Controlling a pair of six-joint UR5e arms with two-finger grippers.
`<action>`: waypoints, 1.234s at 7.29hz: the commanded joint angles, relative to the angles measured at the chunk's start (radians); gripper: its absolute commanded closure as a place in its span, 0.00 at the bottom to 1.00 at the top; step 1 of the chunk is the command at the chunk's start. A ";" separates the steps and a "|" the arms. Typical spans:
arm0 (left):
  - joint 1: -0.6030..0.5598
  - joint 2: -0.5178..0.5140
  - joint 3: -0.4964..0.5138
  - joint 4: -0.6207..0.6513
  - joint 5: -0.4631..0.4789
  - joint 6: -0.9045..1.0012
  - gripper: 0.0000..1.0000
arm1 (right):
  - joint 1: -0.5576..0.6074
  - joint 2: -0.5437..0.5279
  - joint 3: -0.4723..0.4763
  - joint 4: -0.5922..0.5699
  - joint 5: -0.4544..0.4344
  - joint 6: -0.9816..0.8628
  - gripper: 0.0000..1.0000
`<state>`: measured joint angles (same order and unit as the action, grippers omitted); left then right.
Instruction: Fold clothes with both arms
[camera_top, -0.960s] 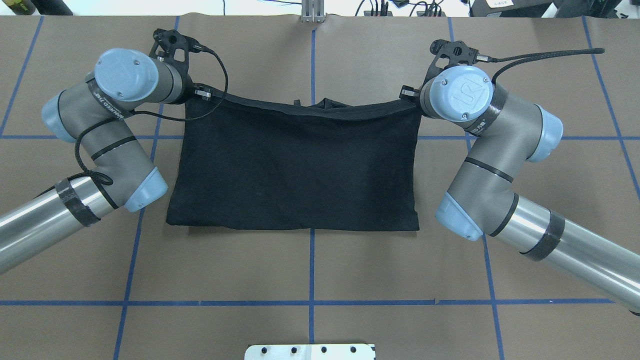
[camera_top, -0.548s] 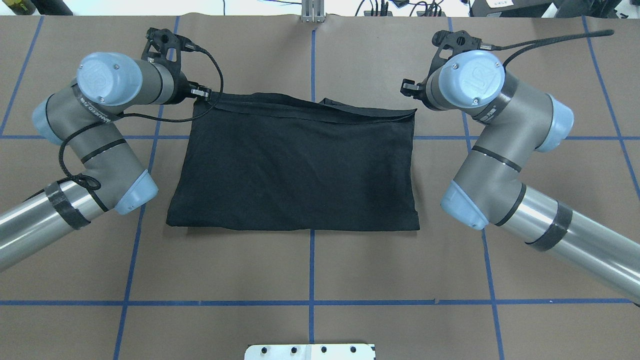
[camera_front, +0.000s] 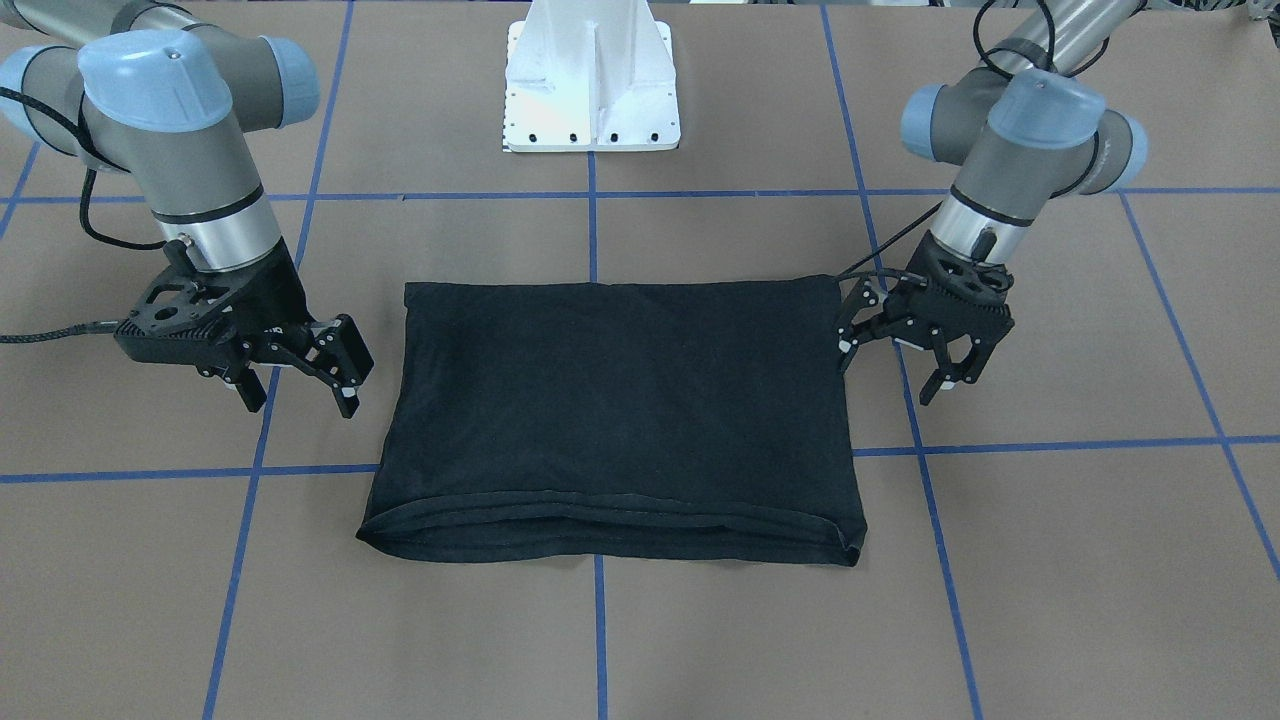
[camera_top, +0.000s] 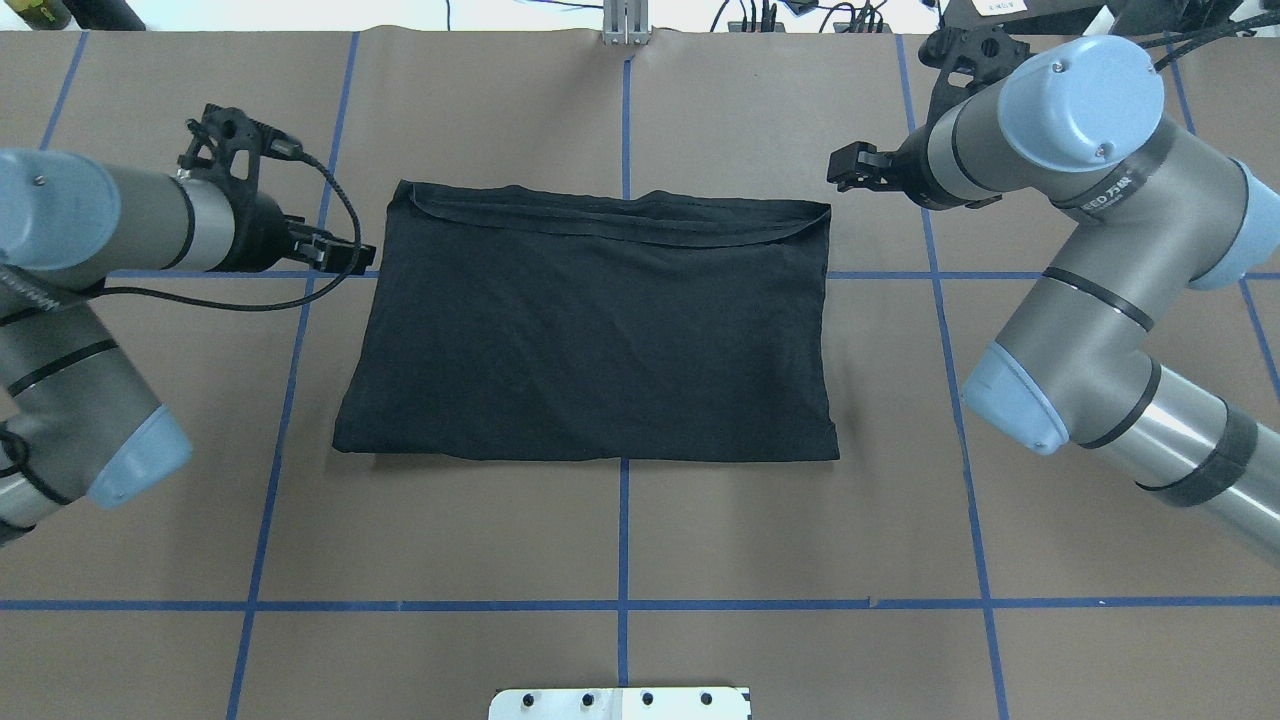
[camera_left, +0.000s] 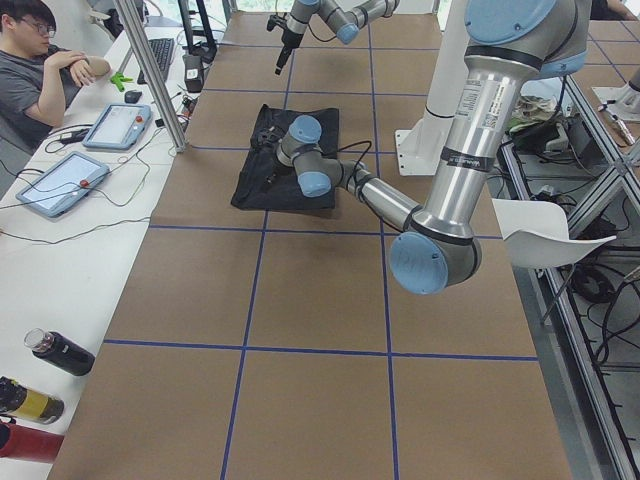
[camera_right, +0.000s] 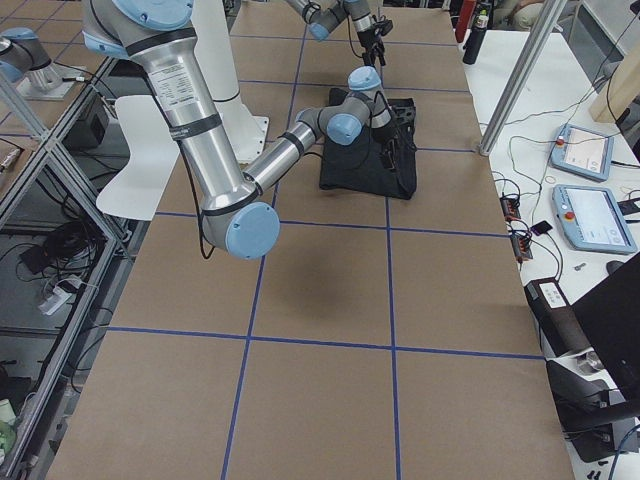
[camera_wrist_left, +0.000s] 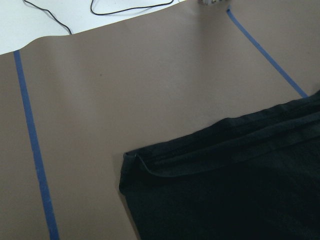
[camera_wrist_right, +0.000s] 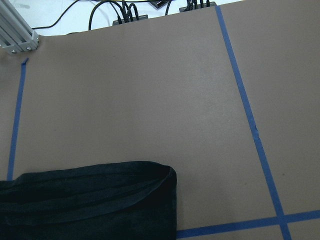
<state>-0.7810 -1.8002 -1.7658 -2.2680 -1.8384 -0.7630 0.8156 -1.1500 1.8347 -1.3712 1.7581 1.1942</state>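
The clothes, one black T-shirt (camera_top: 590, 330), lie folded in a flat rectangle at mid-table, with the layered edges on the side away from the robot (camera_front: 610, 540). No print shows. My left gripper (camera_top: 342, 256) hovers open just beyond the shirt's left edge, holding nothing; in the front-facing view this left gripper (camera_front: 890, 372) is beside the right edge. My right gripper (camera_top: 846, 170) is open and empty, off the far right corner; this right gripper (camera_front: 300, 398) hangs apart from the cloth. Each wrist view shows a shirt corner (camera_wrist_left: 135, 165) (camera_wrist_right: 167, 175) lying on the table.
Brown table paper with blue tape lines (camera_top: 623, 530). The white base pedestal (camera_front: 590, 90) stands on the robot's side. Along the table's far side are a seated person (camera_left: 40, 70), tablets (camera_left: 115, 125) and cables. Bottles (camera_left: 55, 352) sit near the left end.
Both grippers let go of the shirt's far edge, the right one first, and drew outward and away. The lifted edge dropped flat on the folded shirt.
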 joint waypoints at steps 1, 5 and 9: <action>0.099 0.167 -0.049 -0.197 -0.009 -0.170 0.00 | -0.016 -0.025 0.020 0.004 -0.017 0.005 0.00; 0.356 0.176 -0.021 -0.226 0.194 -0.439 0.01 | -0.018 -0.025 0.026 0.003 -0.017 0.002 0.00; 0.367 0.154 -0.011 -0.228 0.188 -0.443 1.00 | -0.021 -0.025 0.026 0.004 -0.016 -0.001 0.00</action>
<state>-0.4154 -1.6429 -1.7779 -2.4967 -1.6464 -1.2114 0.7954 -1.1750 1.8606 -1.3668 1.7429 1.1932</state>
